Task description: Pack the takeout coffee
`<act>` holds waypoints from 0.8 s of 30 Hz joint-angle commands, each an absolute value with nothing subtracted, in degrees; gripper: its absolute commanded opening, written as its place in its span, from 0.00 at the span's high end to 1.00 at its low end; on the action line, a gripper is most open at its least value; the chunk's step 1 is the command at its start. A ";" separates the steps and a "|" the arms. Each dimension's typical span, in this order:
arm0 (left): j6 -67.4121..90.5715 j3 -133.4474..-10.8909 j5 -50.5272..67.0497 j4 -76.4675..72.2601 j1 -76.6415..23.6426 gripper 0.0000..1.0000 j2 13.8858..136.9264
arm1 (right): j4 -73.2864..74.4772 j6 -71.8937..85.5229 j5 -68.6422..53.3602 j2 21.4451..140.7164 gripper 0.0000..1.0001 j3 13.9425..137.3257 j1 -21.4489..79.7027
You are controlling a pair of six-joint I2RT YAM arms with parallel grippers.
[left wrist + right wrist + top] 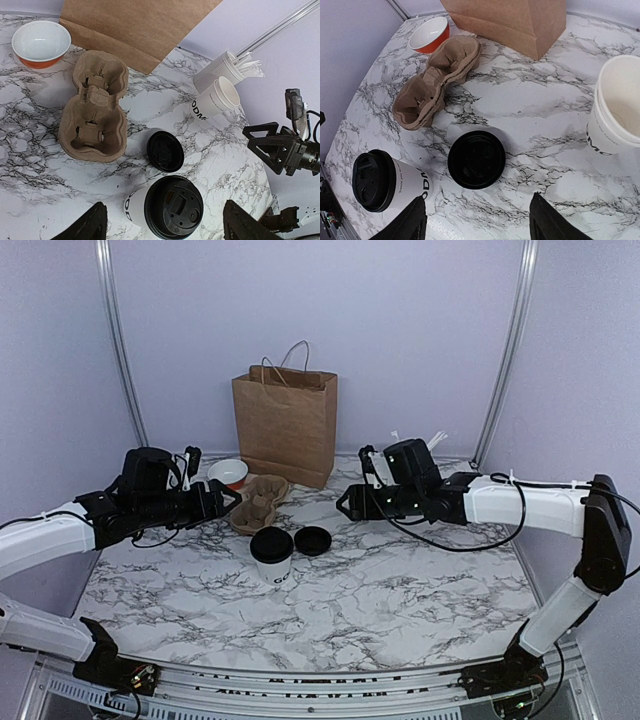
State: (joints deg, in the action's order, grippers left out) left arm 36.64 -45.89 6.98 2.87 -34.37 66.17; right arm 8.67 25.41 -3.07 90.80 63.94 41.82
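takeout coffee (271, 556) lidded, upright on the table (400, 590), just in front of the carrier (257, 503) | left gripper (236, 499) spread; cup lies beyond its fingers | right gripper (344, 503) spread too; cup off to its side | I judge left nearer

Smooth white paper cup (412, 186), slightly glossy round black plastic lid (370, 180), rough matt brown moulded-pulp carrier (435, 80), smooth marble-patterned tabletop (545, 125)

Pale lilac walls (320, 300), metal corner rails (116, 330), marble tabletop (400, 590)
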 commanded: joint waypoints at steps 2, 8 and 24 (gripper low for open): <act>35.48 -46.16 6.98 4.23 -33.29 0.16 65.64 | 9.81 27.80 0.76 89.77 0.27 66.00 41.44; 34.37 -46.26 10.38 5.49 -32.13 0.07 66.60 | 12.11 30.97 2.55 89.89 0.19 67.36 45.17; 34.29 -46.11 2.11 13.87 -30.44 0.01 62.10 | 33.27 23.06 12.45 109.38 0.09 96.23 62.87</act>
